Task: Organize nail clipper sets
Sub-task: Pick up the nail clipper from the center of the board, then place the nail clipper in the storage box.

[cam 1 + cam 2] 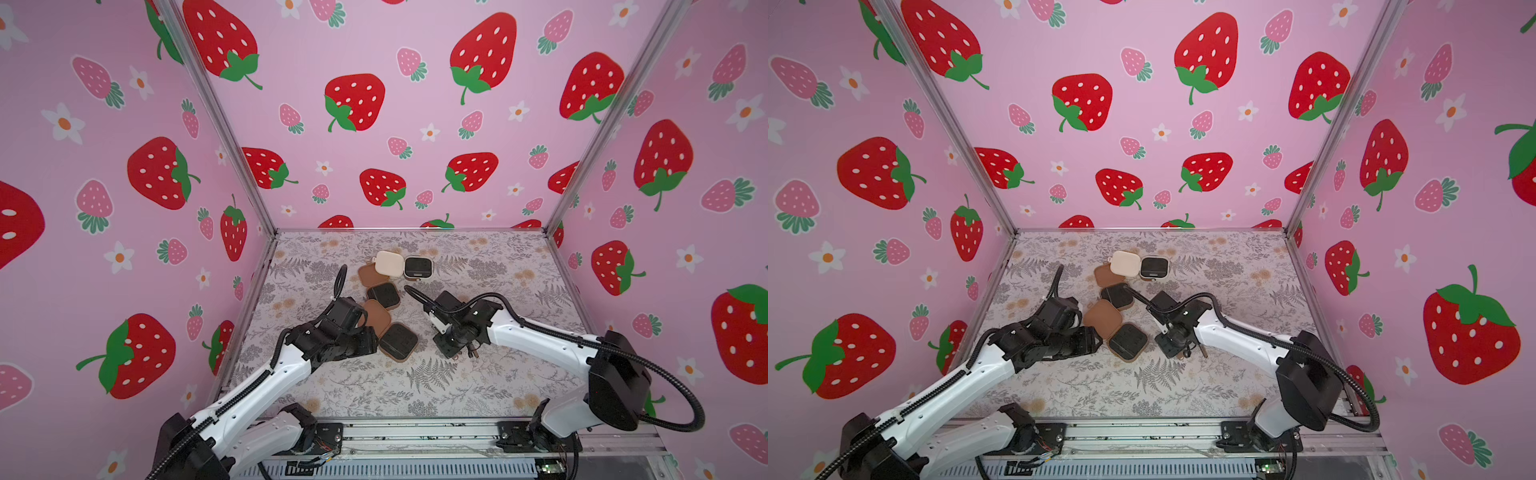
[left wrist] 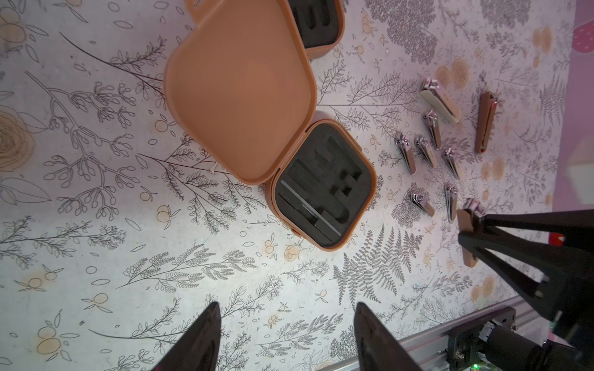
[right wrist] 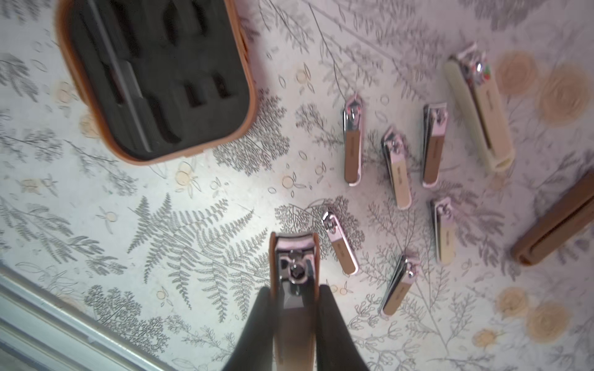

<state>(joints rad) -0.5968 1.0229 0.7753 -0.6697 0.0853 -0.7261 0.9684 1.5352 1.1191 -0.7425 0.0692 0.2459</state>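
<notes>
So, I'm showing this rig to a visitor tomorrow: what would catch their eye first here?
The strawberry-print walls dominate both top views. Mid-table, three open cases cluster together, two brown and one cream. In the right wrist view, the right gripper is shut on a brown nail clipper, with loose clippers lying nearby.

Both arms wore glossy white shells dotted with small dark screw holes: the left arm at the lower left of a top view, the right arm at the lower right. Joint housings were matte black, and ribbed black cables looped alongside. The left gripper had tapered black fingers.
</notes>
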